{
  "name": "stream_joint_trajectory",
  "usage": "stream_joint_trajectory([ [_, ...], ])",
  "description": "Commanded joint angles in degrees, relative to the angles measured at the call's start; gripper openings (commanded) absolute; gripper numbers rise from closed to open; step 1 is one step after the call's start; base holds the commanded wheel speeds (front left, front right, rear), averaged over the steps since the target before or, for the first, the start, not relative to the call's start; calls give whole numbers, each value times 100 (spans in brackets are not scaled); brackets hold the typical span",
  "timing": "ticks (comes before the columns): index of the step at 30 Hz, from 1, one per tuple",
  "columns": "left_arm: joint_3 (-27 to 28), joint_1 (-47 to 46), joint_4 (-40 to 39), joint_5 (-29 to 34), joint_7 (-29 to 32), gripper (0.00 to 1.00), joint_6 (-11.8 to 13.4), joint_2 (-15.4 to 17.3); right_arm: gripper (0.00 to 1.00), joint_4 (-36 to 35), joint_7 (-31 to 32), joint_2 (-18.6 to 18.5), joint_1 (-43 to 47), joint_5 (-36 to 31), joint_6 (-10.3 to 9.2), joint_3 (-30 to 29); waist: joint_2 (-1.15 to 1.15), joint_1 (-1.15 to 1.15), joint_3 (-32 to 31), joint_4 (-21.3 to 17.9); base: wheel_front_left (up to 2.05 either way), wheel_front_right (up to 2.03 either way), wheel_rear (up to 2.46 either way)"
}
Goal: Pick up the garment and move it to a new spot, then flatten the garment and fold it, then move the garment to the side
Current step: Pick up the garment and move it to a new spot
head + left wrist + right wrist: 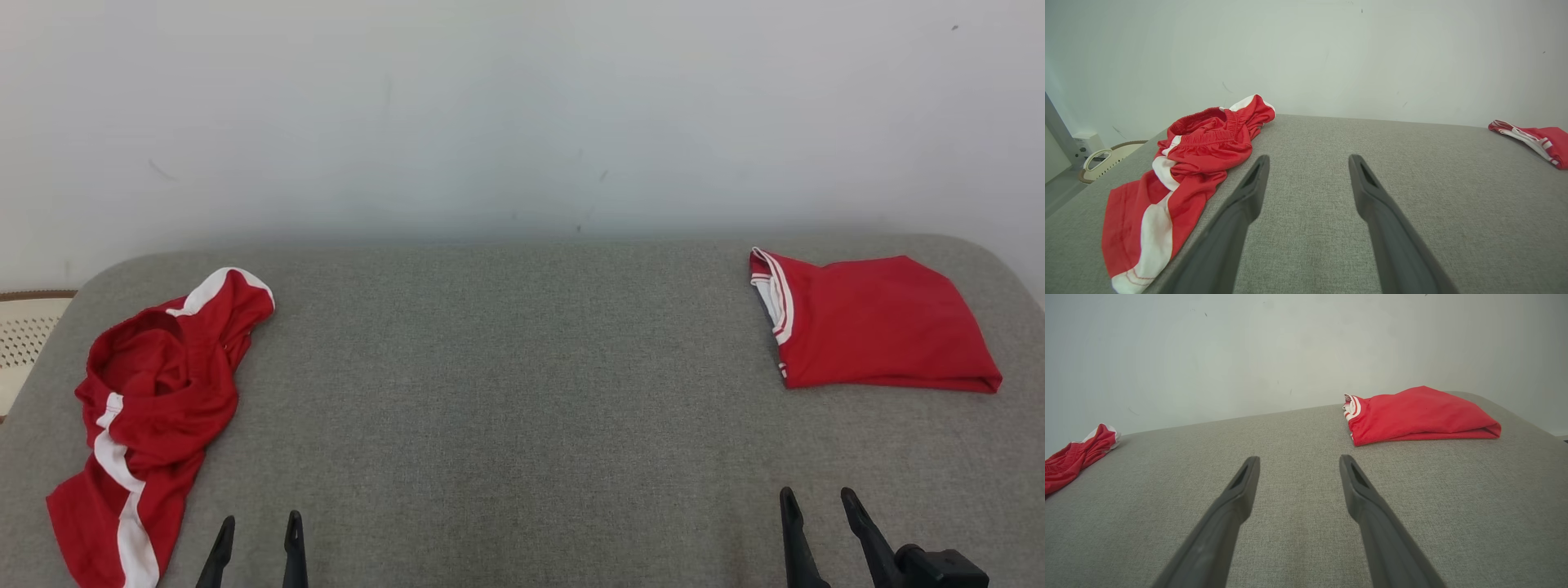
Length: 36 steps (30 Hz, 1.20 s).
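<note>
A crumpled red garment (155, 400) with white side stripes, shaped like shorts, lies in a heap at the left of the grey table (506, 392); the left wrist view has it (1184, 163) left of my fingers. A second red garment (873, 331) with white trim lies folded at the far right, seen too in the right wrist view (1417, 414). My left gripper (260, 527) is open at the near edge, just right of the crumpled garment's lower end. My right gripper (819, 500) is open near the front right, well short of the folded garment. Both hold nothing.
A pale wall (522, 114) rises right behind the table. A cream perforated basket (24, 339) sits beyond the table's left edge. The table's far corners are rounded. Bare grey cloth stretches between the two garments.
</note>
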Motion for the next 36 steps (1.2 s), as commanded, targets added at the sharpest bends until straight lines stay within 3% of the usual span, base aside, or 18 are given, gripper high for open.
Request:
stream_joint_trajectory([
  [1,-6,62,-31,-80,6,100,30,39,100,-1,-28,16,34,41,1,5,0,0,-2,-1,0,0,0],
  [25,-63,77,-26,-137,9,100,106,101,100,65,-7,16,67,47,1,-21,0,0,-27,3,0,0,0],
  [36,-105,48,-23,-175,35,100,144,118,100,99,-45,15,134,86,1,-58,0,0,-28,355,0,0,0],
])
